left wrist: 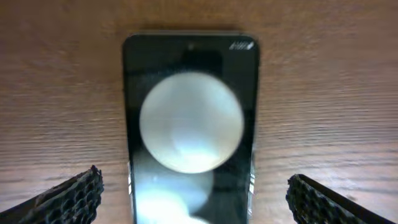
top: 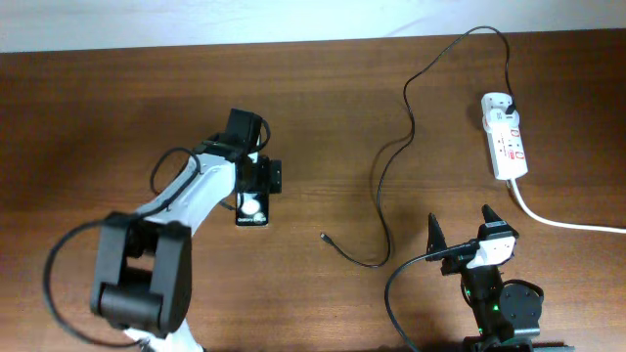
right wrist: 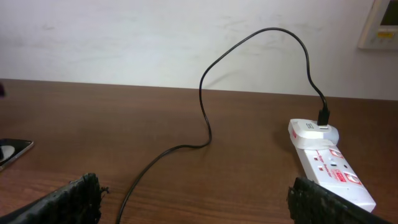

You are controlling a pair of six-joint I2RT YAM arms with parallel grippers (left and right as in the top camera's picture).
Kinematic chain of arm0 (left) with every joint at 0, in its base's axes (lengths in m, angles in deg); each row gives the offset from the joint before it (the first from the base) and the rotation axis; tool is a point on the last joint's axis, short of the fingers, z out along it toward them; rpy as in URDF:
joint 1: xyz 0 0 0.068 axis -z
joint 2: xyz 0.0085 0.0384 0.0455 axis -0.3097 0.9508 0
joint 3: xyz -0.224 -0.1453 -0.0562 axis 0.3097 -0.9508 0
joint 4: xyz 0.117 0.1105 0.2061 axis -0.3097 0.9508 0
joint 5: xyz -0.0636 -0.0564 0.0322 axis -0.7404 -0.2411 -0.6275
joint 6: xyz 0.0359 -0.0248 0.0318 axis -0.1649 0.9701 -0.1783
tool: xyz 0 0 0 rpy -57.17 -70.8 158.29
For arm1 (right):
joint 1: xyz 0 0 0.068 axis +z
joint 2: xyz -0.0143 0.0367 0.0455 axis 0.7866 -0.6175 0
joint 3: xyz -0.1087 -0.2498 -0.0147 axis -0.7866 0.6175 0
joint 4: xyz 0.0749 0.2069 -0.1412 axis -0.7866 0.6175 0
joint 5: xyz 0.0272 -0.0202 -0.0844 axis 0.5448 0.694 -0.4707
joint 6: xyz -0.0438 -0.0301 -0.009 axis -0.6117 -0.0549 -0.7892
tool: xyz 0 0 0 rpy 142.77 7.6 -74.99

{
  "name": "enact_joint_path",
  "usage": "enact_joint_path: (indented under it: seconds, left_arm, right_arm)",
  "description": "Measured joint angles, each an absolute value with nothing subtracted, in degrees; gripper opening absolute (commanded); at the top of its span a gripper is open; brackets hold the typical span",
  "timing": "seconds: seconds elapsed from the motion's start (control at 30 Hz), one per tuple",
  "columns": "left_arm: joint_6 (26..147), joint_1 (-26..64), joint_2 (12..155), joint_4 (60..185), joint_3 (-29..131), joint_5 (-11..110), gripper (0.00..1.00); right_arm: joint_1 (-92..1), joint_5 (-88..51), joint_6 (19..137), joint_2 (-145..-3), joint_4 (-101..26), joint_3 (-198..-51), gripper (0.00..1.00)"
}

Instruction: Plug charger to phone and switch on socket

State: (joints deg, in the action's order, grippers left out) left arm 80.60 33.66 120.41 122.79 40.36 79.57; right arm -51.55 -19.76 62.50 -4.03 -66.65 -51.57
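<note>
The black phone lies flat on the wooden table, and a white round blob shows on its glossy face. My left gripper is open just above it, with the phone's middle between the fingers and a gap on each side. The thin black charger cable runs from its plug in the white socket strip to a loose connector tip on the table. My right gripper is open and empty near the front edge. Its view shows the cable and the socket.
The socket's thick white cord trails off to the right edge. The cable loops up toward the white wall at the back. The phone's corner shows at the left edge of the right wrist view.
</note>
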Motion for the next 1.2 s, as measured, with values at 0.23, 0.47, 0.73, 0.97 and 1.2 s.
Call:
enact_joint_path:
  seconds: [0.23, 0.47, 0.73, 0.97, 1.2]
  left_arm:
    - [80.6, 33.7, 123.5, 123.8, 40.5, 79.6, 0.99]
    - [80.6, 33.6, 123.5, 122.5, 40.5, 78.7, 0.97]
    - [80.8, 34.1, 123.7, 121.4, 40.5, 79.8, 0.99]
    - [80.6, 34.1, 123.8, 121.4, 40.5, 80.0, 0.99]
    - [79.5, 34.1, 123.8, 121.4, 40.5, 80.1, 0.96]
  right_arm:
    - [-51.5, -19.8, 62.5, -4.0, -66.7, -51.6, 0.99]
    - [-51.5, -19.8, 62.5, -4.0, -66.7, -51.6, 0.99]
    - [-51.6, -19.8, 62.5, -4.0, -66.7, -51.6, 0.99]
    - [-51.5, -19.8, 62.5, -4.0, -66.7, -51.6, 0.99]
    - [-51.5, -19.8, 62.5, -4.0, -66.7, -51.6, 0.99]
